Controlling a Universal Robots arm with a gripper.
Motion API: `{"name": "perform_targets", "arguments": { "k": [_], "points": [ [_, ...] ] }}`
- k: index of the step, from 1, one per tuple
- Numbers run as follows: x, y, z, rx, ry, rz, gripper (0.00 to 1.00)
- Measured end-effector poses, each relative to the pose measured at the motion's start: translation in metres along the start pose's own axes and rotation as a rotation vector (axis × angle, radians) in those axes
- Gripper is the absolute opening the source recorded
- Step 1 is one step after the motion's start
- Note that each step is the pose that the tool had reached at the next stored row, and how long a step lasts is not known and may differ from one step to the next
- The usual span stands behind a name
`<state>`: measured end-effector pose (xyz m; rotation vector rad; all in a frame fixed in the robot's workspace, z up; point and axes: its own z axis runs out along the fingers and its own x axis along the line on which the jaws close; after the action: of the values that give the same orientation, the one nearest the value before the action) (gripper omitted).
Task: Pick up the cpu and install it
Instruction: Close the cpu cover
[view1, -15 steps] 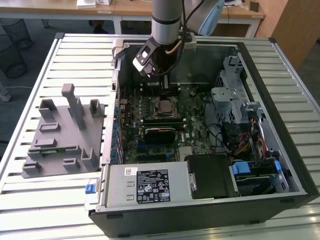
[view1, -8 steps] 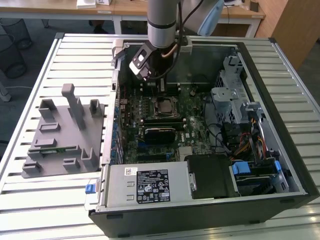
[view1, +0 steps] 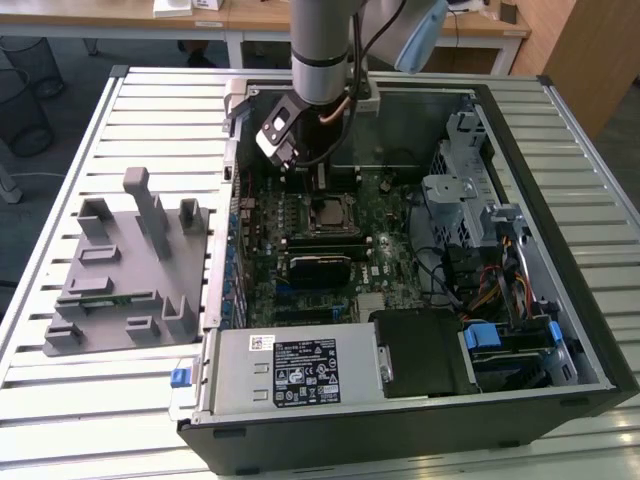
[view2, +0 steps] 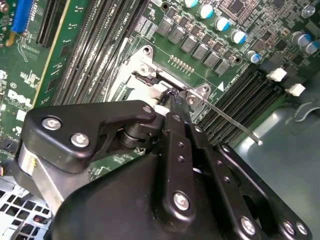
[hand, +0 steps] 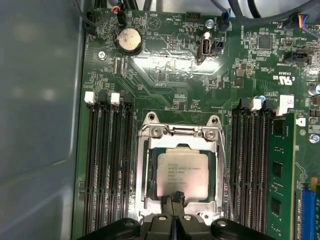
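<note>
Silvery-grey cpu (hand: 182, 170) — green motherboard (hand: 170, 75)

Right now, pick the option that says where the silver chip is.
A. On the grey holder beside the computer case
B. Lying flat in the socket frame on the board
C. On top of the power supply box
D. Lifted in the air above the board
B: in the first wrist view the chip lies flat inside the socket's metal frame, between the two banks of memory slots.

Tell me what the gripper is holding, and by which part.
Nothing. The gripper is shut, its tips at the edge of the cpu, which lies flat in the socket.
</note>
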<state>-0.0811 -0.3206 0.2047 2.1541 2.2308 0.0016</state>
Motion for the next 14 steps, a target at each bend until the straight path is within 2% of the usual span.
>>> {"name": "perform_targets", "arguments": {
  "k": [8, 14],
  "points": [
    [0.0001, 0.0001, 0.0043, 0.0002, -0.0002, 0.0, 0.11],
    [-0.0002, 0.0085, 0.0047, 0.0009, -0.0001, 0.0, 0.11]
  ]
}}
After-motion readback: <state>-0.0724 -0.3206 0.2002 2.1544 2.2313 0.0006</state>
